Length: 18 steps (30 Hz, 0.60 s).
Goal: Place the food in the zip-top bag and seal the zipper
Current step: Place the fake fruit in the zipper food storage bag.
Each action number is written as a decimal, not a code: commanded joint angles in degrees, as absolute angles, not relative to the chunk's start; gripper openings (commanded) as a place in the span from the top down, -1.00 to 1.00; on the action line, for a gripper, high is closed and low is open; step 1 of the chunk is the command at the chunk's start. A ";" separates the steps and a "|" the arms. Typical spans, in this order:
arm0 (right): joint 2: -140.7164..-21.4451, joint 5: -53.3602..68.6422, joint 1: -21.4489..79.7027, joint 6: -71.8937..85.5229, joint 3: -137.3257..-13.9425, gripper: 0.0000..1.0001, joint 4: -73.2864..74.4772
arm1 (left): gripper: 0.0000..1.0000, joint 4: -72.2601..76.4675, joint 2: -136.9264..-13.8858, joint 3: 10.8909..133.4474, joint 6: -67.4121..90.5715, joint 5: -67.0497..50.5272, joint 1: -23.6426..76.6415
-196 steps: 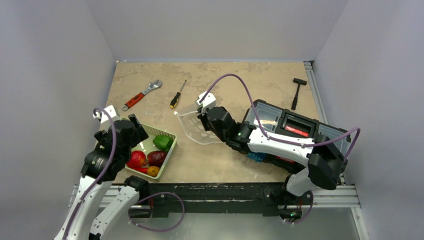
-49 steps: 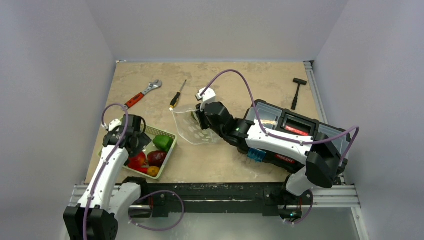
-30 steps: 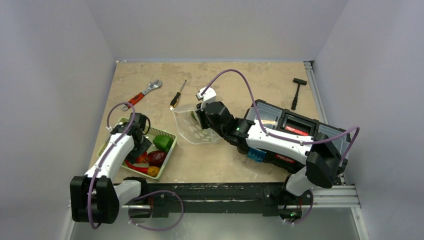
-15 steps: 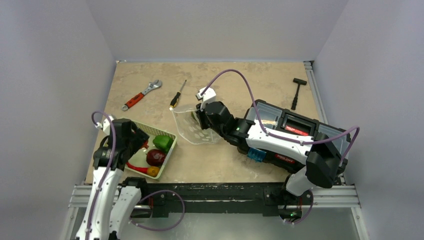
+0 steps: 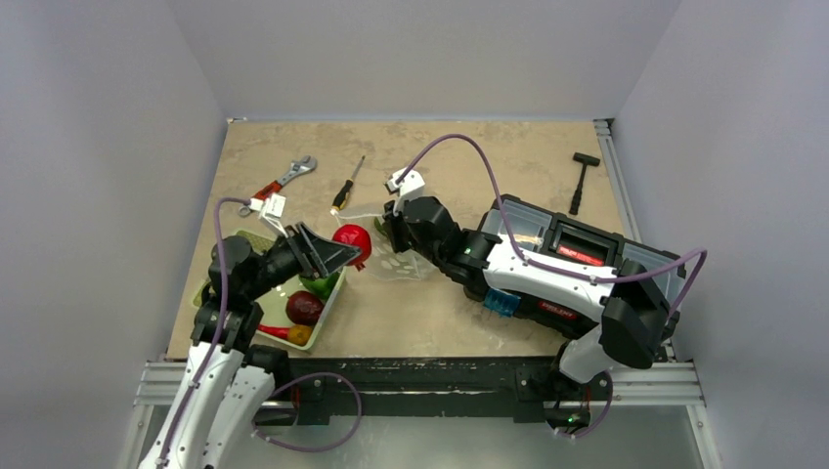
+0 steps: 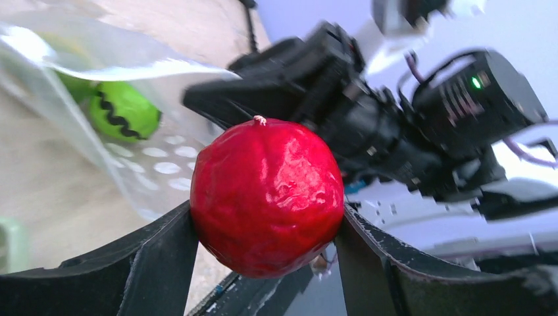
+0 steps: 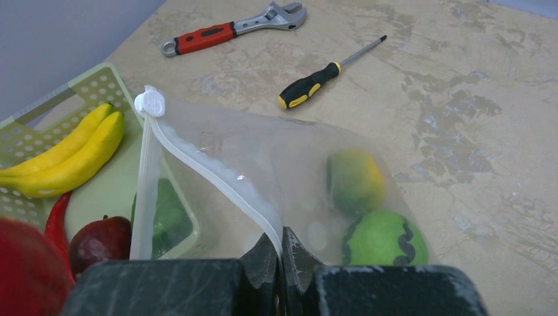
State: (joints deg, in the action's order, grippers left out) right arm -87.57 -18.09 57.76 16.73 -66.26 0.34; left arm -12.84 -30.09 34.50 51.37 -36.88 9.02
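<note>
My left gripper [image 5: 348, 248] is shut on a round red fruit [image 6: 266, 194] and holds it in the air just left of the zip-top bag [image 5: 396, 259]. The bag's mouth faces the fruit. My right gripper [image 7: 279, 245] is shut on the zipper [image 7: 217, 181] strip and holds the mouth up, the white slider [image 7: 150, 103] at its far end. A green striped fruit [image 7: 381, 240] and a yellow-green one [image 7: 355, 179] lie inside the bag. In the pale green basket [image 5: 326, 305] are a maroon fruit [image 5: 304, 307], a green pepper [image 5: 315, 284], an orange piece [image 5: 298, 334], a red chilli [image 5: 274, 331] and bananas [image 7: 72, 155].
A red-handled wrench [image 5: 279, 184] and a screwdriver [image 5: 346, 187] lie behind the bag. A black toolbox [image 5: 577, 249] sits under my right arm, and a hammer [image 5: 582, 176] lies at the far right. Walls close in on three sides.
My left gripper has come up out of the basket with the red fruit and swung right to the bag's mouth. The right arm and bag have barely moved.
</note>
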 commanded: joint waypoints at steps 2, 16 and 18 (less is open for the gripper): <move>-84.13 -16.26 57.39 18.57 -68.20 1.00 -2.14 | -0.02 -6.78 -32.18 35.36 49.52 -36.69 15.95; -82.99 -13.67 56.87 21.81 -69.25 1.00 -3.99 | -0.38 -11.59 -46.12 38.11 46.83 -29.61 24.31; -82.83 -13.70 56.65 21.95 -69.39 1.00 -4.13 | -0.53 -13.13 -46.55 38.36 45.67 -27.72 25.36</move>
